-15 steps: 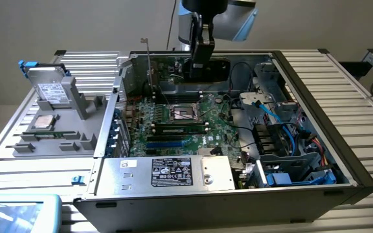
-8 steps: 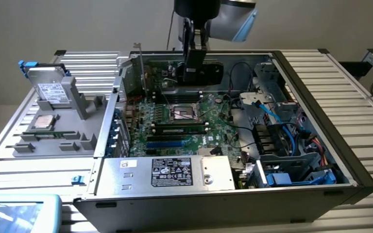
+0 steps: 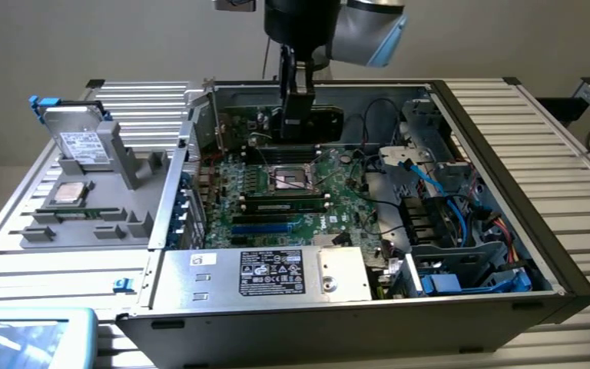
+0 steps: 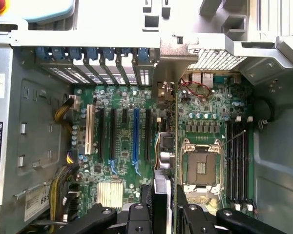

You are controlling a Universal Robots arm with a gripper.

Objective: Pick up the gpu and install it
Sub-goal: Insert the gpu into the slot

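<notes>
1. Holds the gpu (image 3: 323, 123) edge-on in the pincer (image 4: 164, 207), clamped shut on it, above the motherboard (image 4: 122, 141).
2. Keep it upright; align squarely with the blue slot (image 4: 136, 131) on the motherboard.
3. Lower straight, pressing evenly.

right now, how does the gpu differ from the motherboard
The gpu stands on edge, gripped by the tool; the motherboard lies flat in the case. The gpu is small and thin; the motherboard is far larger. The gpu has a silver end bracket; the motherboard carries slots. Both are green circuit boards.
</notes>
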